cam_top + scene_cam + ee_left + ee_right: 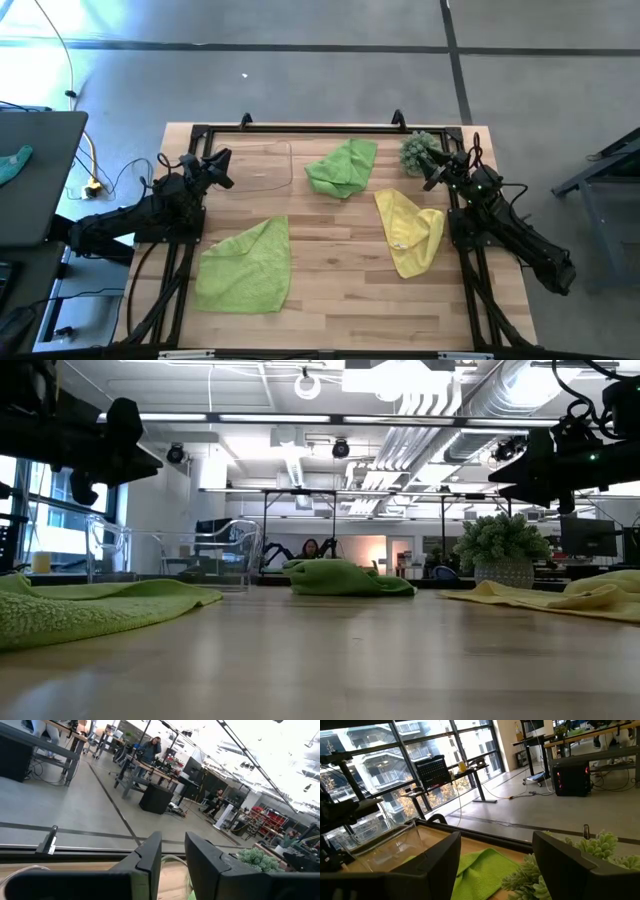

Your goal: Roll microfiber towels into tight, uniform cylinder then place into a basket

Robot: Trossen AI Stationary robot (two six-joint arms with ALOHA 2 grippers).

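Note:
Three microfiber towels lie on the wooden table. A lime green one (245, 265) is spread flat at the near left. A second lime green one (343, 167) lies crumpled at the far middle, and a yellow one (410, 232) lies loosely folded at the right. The clear basket (262, 165) stands at the far left. My left gripper (218, 168) hovers level above the table's left edge beside the basket, open by a narrow gap (173, 865) with nothing in it. My right gripper (437, 166) hovers at the far right, partly open (495, 870) and holding nothing.
A spiky green ball plant (418, 150) in a small pot stands at the far right corner, close beside my right gripper. A black frame (320, 128) runs along the table's far edge. Bare wood (340, 280) lies between the flat green towel and the yellow one.

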